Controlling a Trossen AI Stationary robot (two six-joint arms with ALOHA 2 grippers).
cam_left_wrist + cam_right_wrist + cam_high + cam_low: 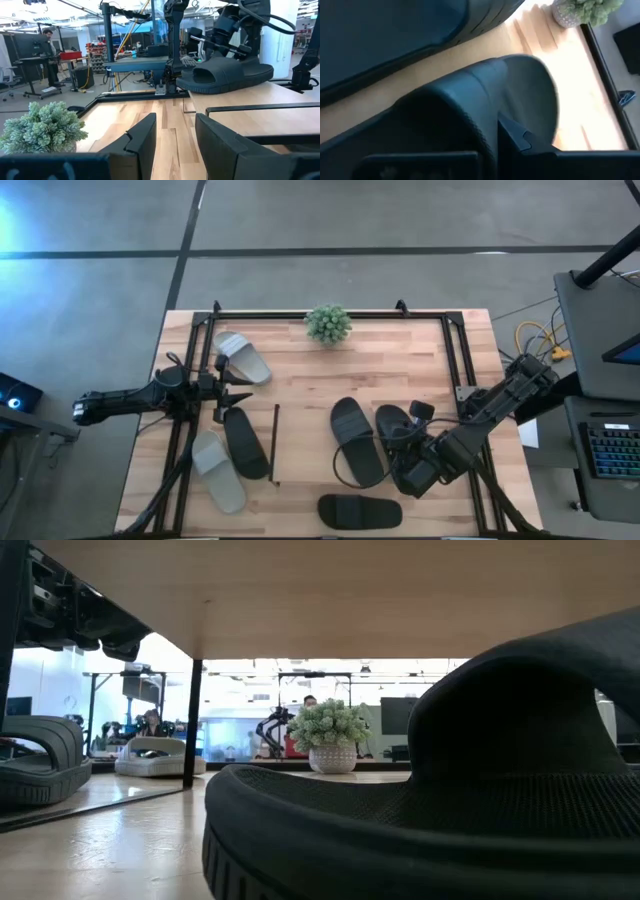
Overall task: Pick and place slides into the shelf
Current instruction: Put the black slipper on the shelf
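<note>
On the table's left edge, at nine o'clock, the left gripper point(232, 389) hangs with its fingers point(142, 135) parted on nothing, between a grey slide point(243, 357) and a black slide point(246, 443) that lies beside a second grey one point(218, 471). From above, the shelf's left edge shows only as a thin dark rail just right of that pair. At twelve o'clock stands a small plant point(328, 323). Two black slides point(357, 440) lie mid-table, another point(359, 509) at six o'clock. At four o'clock the right gripper point(412, 442) is clamped on one of the middle slides point(470, 105), apparently by its strap; its wrist view is too close to be sure. Only the left wrist view shows that slide point(225, 77) resting on the shelf's raised wood top. Only the low view shows a board overhead, with a slide point(420, 800) filling the foreground. Light wood planks form the table point(300, 395); beyond are desks, monitors and a person point(49, 37).
</note>
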